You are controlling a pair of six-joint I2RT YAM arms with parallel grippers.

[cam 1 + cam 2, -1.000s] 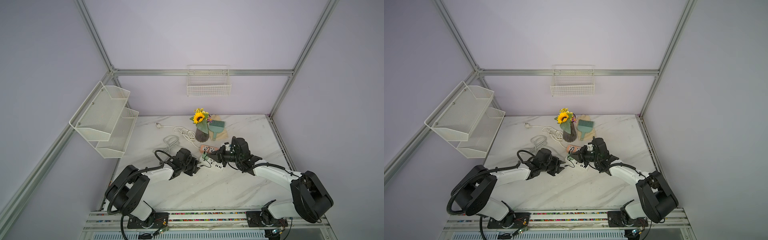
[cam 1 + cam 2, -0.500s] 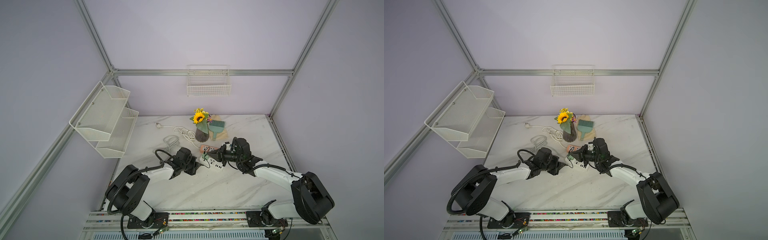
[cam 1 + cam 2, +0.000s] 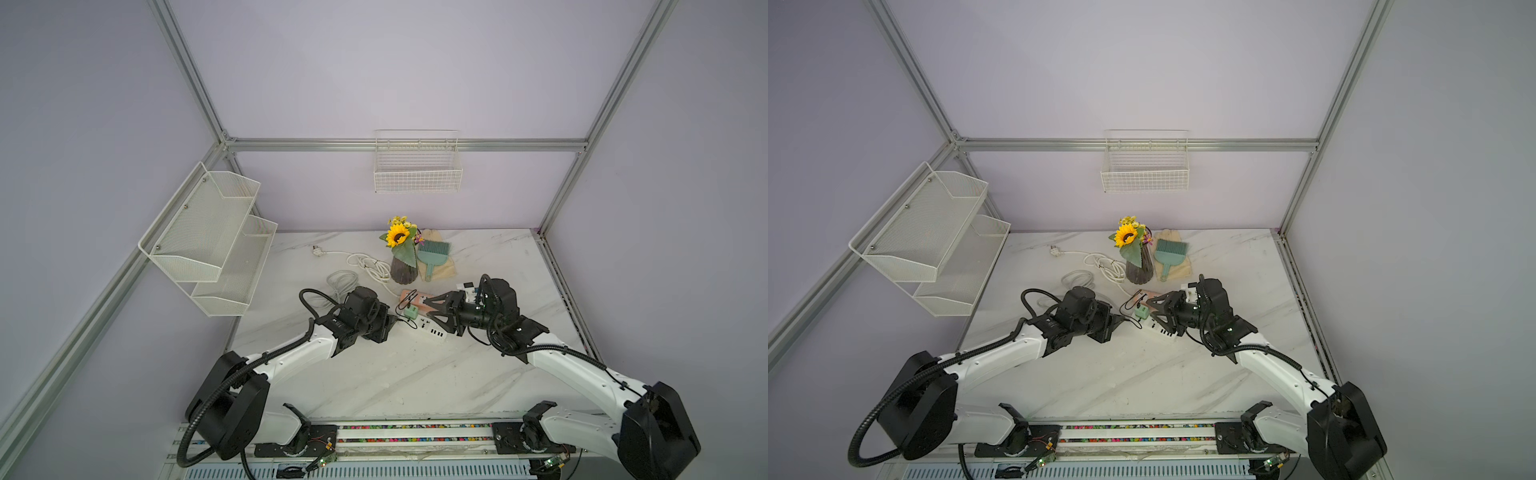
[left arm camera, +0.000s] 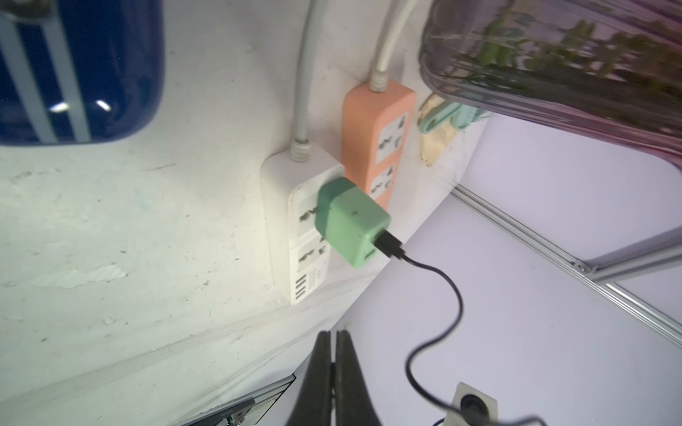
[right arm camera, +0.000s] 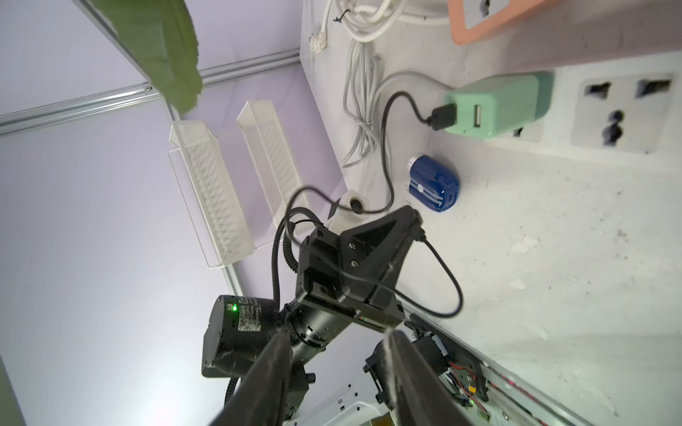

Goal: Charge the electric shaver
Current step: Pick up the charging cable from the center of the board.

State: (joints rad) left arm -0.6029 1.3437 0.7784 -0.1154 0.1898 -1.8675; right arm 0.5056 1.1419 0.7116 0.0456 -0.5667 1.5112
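While the mint-green square adapter (image 5: 498,105) sits in the white power strip (image 4: 280,177), we have the left gripper (image 5: 415,221) pinched shut on what looks like the thin black cable (image 5: 383,147)'s free end. The right gripper (image 5: 337,333) stands apart, empty. The glossy dark-blue rounded shaver (image 5: 433,188) lies on the marble tabletop (image 5: 516,258) just beside the left gripper, not yet plugged. The peach power strip (image 4: 380,121) and purple glass vase (image 3: 402,270) crowd the spot.

The electric shaver (image 5: 434,187) is a small, rounded, glossy dark-blue body with pale stripes and a silver-white head at one end. It lies on its side on the white marble counter (image 5: 553,258), near the white power strip (image 5: 609,110) but apart from it.
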